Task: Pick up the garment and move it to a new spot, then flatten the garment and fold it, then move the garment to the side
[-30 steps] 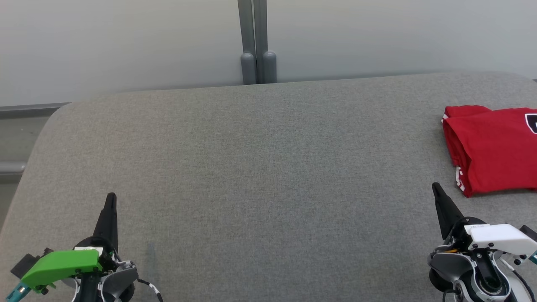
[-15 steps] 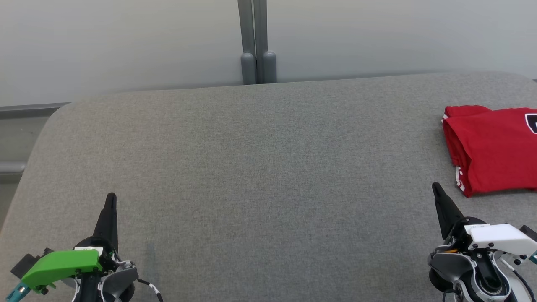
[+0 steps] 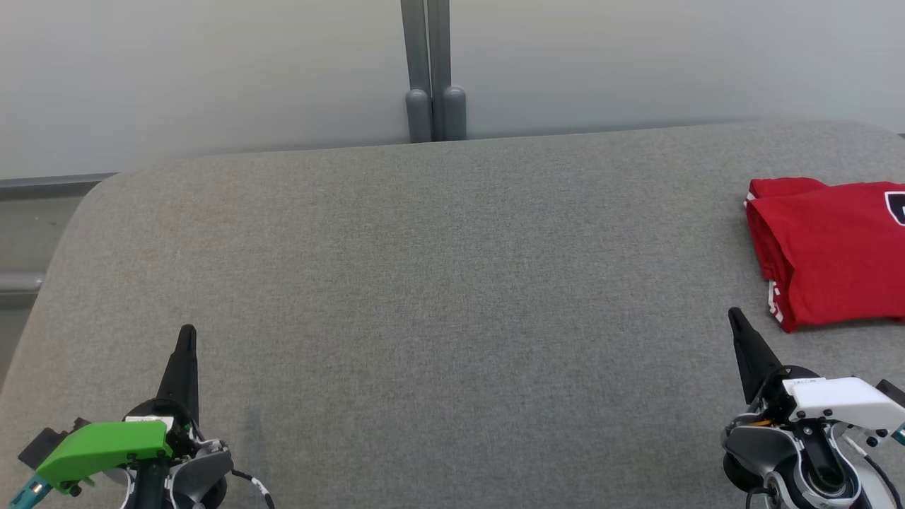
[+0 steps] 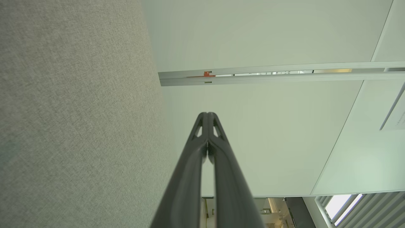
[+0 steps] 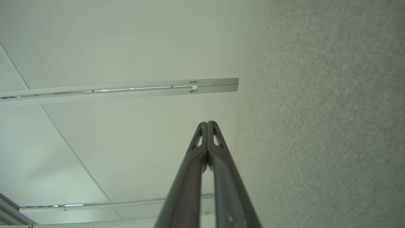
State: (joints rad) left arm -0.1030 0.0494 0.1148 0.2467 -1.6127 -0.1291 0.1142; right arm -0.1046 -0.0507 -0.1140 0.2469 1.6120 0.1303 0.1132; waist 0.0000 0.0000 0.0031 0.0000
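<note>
So here's where things are: the red garment [image 3: 831, 247] lies folded on the grey fabric surface [image 3: 452, 283], well off to the right of the grey post [image 3: 433, 106] and nearer the robot than it. It looks like a tidy rectangle with a white-trimmed sleeve edge poking out at the corner closest to the robot. Its right part runs out of the head view, so I can't tell how close it sits to the rim of the surface.

Both tools are pinched fully closed with nothing in them. The left tool [image 3: 187, 334] hovers far to the left of the post and close to the robot. The right tool [image 3: 734, 316] is right of the post, just short of the garment's near corner but not touching it. The wrist views show each pair of fingers pressed together tip to tip.

My read is that the fold and the move to the side are basically done. Stuff that could go wrong from here:

- The right tool is the one to watch. If it swings or lifts toward the garment, that pointed closed tip could hook the sleeve trim and drag the stacked layers open.
- A nudge further right could push it off the side, if the rim is close.
- Going low could snag a tip in the surface's weave.
</note>
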